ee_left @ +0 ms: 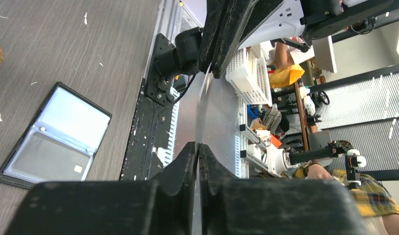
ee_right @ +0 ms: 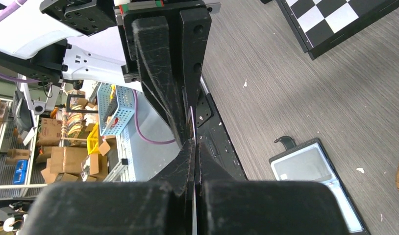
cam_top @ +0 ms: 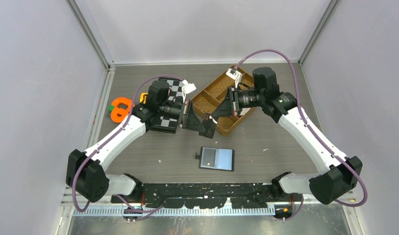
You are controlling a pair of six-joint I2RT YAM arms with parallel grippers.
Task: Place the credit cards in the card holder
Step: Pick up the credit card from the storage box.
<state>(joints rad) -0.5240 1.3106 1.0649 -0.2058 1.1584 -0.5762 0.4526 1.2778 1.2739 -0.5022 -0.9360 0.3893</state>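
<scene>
Left jaws and right jaws sat tip-to-tip mid-air over the desk (cam_top: 286, 137), btwn chessboard (cam_top: 173, 86) and woven tray (cam_top: 214, 90). Right jaws were clenched on one edge of a credit card (ee_left: 202, 113). Left jaws were still closing on the opposite edge, so not yet a 2-arm hold, edge-on to both wrist cams. Card holder (cam_top: 217, 158) lay open flat on the desk nearer the bases, well apart from the card; one pocket had a card in it.

Handling, imo: card was light, thin, stiff-ish w/ some flex, slick plastic, so likely to pivot in a corner pinch. Best hold: one short end, leaving the rest free for the pocket. Holder looked soft, prob slides if pushed.
</scene>
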